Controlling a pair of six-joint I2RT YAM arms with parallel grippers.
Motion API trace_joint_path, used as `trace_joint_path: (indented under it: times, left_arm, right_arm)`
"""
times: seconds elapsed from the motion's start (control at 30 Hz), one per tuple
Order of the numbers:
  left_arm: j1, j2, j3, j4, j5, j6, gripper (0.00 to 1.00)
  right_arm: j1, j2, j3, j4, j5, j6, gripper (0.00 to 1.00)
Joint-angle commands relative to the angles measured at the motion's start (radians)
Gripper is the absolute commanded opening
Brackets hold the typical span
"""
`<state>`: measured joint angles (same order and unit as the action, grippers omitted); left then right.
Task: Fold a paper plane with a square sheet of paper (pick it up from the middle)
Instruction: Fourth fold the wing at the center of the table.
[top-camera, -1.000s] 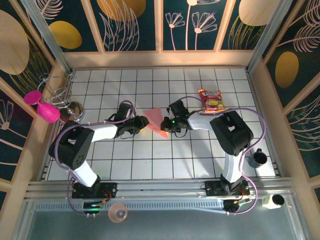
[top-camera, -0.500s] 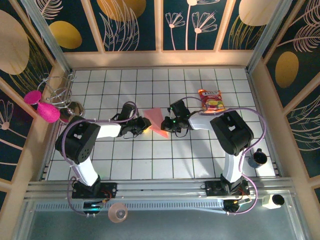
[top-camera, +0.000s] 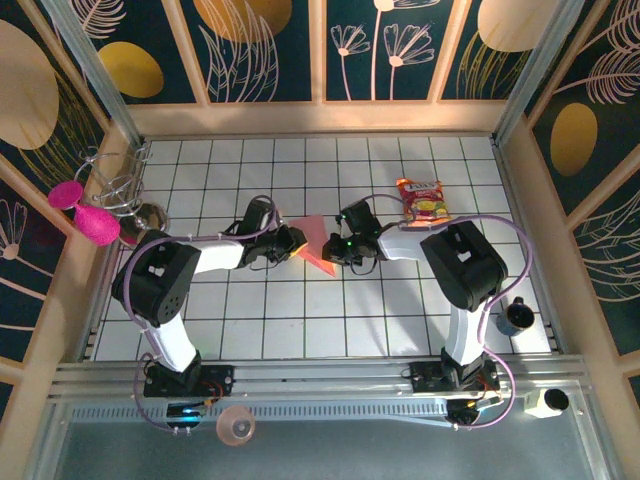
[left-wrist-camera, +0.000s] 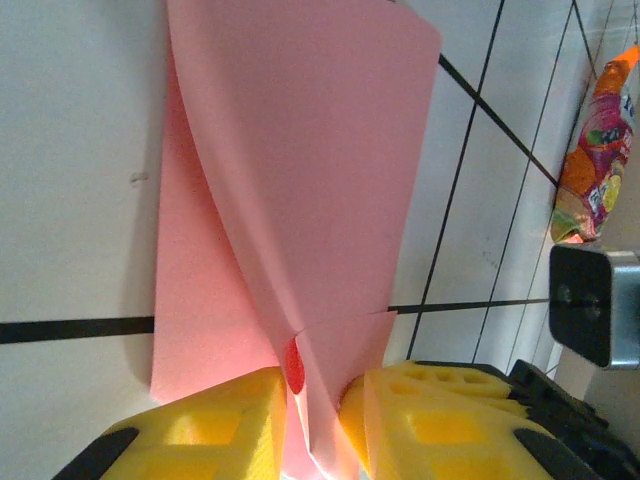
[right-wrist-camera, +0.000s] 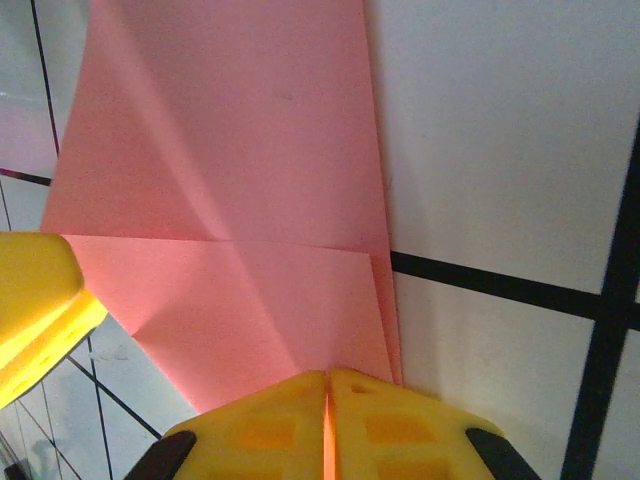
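Pink sheet (top-camera: 312, 238), folded to a pointed shape, sat mid-table (top-camera: 400, 300) between the two arms. The left pincer (top-camera: 291, 244) was closing on the sheet's near-left end. In the left wrist view, its yellow fingers (left-wrist-camera: 200, 430) were apart on either side of a raised crease. The right pincer (top-camera: 331, 250) gripped the opposite edge, pads (right-wrist-camera: 260, 425) pressed together with a thin line of paper between them. A snack packet (top-camera: 423, 200) lay beyond the right arm, apart from the sheet.
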<state>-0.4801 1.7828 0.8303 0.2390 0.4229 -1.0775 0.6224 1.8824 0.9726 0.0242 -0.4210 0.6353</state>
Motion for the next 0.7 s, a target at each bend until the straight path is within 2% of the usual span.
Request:
trace_joint_path:
  times: [0.0, 0.53, 0.67]
  left_arm:
    - [0.011, 0.033, 0.036, -0.016, -0.005, 0.044, 0.26]
    - [0.011, 0.055, 0.037, -0.082, -0.04, 0.041, 0.23]
    - [0.011, 0.06, 0.03, -0.031, -0.019, 0.014, 0.15]
  right_arm:
    - [-0.007, 0.023, -0.029, -0.025, 0.012, -0.005, 0.11]
    - [-0.005, -0.02, 0.002, -0.033, 0.05, -0.078, 0.13]
    - [0.003, -0.021, 0.01, -0.03, 0.052, -0.097, 0.13]
